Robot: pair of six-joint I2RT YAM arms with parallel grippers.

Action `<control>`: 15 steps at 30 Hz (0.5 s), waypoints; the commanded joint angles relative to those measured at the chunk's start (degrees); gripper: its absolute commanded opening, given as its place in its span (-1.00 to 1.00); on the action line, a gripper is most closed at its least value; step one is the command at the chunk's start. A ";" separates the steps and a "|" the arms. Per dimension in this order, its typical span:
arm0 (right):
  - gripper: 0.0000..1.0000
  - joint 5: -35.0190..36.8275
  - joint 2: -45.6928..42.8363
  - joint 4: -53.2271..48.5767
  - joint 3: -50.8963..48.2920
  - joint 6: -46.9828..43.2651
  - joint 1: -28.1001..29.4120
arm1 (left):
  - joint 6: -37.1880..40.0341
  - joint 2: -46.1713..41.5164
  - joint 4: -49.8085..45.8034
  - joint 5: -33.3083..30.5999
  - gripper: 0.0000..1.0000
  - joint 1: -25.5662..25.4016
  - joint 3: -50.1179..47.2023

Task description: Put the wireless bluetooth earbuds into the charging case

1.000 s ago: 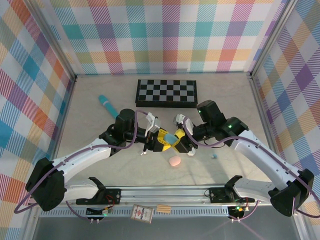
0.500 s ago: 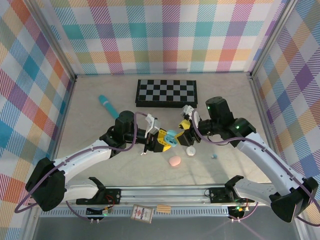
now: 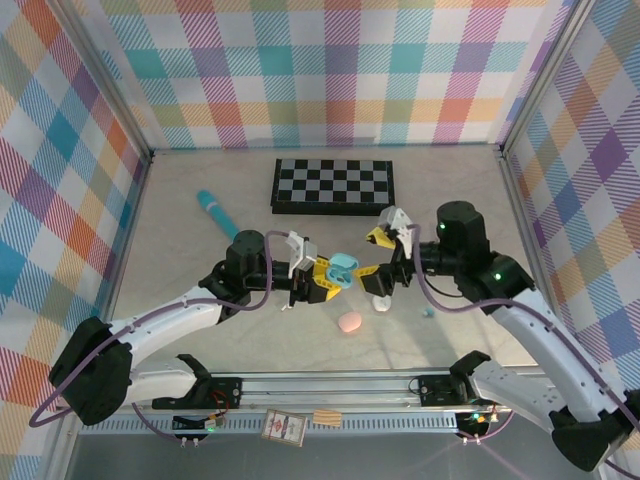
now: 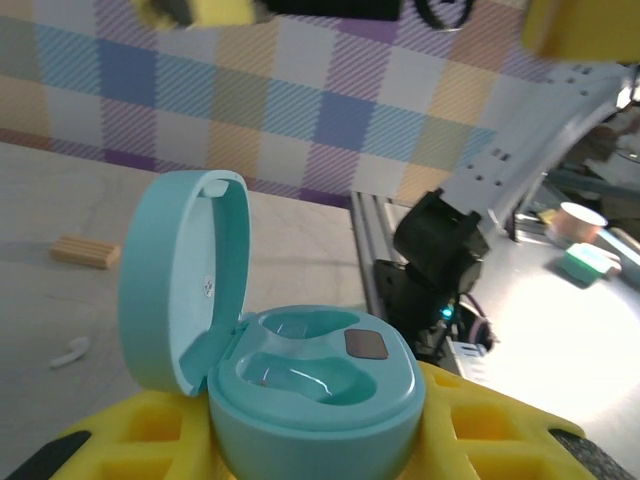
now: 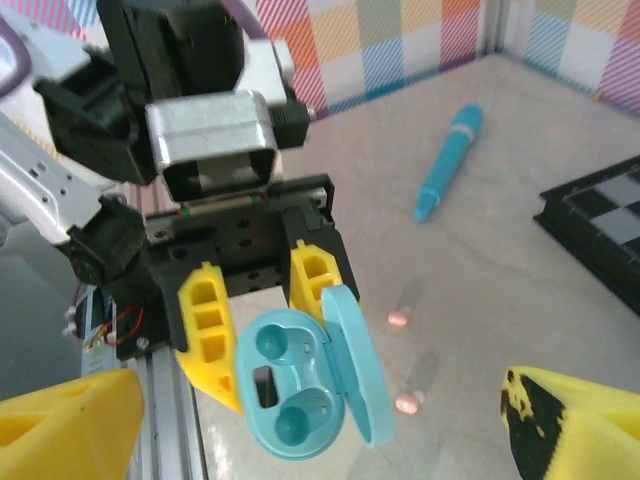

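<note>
A teal charging case (image 3: 341, 267) hangs above the table, pinched between the yellow fingers of my left gripper (image 3: 322, 278), which is shut on its base. Its lid (image 4: 180, 280) stands open, and both sockets in the case (image 4: 310, 385) are empty. My right gripper (image 3: 376, 255) hovers just right of the case, open, holding nothing. In the right wrist view the case (image 5: 300, 395) faces the camera between the spread fingers of my right gripper (image 5: 325, 390). Two pink earbuds (image 5: 398, 318) (image 5: 405, 403) lie on the table beyond it. A pale blue earbud (image 3: 428, 312) lies to the right.
A white case (image 3: 381, 300) and a pink case (image 3: 349, 322) rest on the table below the grippers. A teal pen (image 3: 215, 210) lies at the back left, and a chessboard (image 3: 333, 185) at the back centre. A small wooden block (image 3: 327, 417) sits on the front rail.
The right gripper let go of the teal case and drew back to the right, opening. The case lid has swung open. The left gripper still holds the case.
</note>
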 commanded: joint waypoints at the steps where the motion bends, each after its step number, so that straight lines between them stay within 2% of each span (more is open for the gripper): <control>1: 0.84 2.60 -3.05 8.46 -2.55 8.37 -3.77 | -0.32 -1.80 7.99 -5.70 -0.43 -0.41 -1.58; 4: 0.82 10.00 -5.21 10.99 -5.52 15.80 -8.19 | -0.63 -1.99 11.72 -9.26 -0.43 -0.39 -3.26; 8: 0.76 20.93 -6.22 7.36 -8.66 25.50 -13.12 | -1.22 -1.84 14.73 -11.01 -0.43 -0.40 -4.40; 11: 0.73 28.26 -6.10 0.52 -10.38 31.38 -14.91 | -1.46 -1.28 15.86 -11.01 -0.43 -0.40 -4.67; 15: 0.69 33.38 -4.20 -10.80 -12.87 37.44 -17.67 | -1.75 -0.51 17.89 -11.19 -0.43 -0.35 -5.17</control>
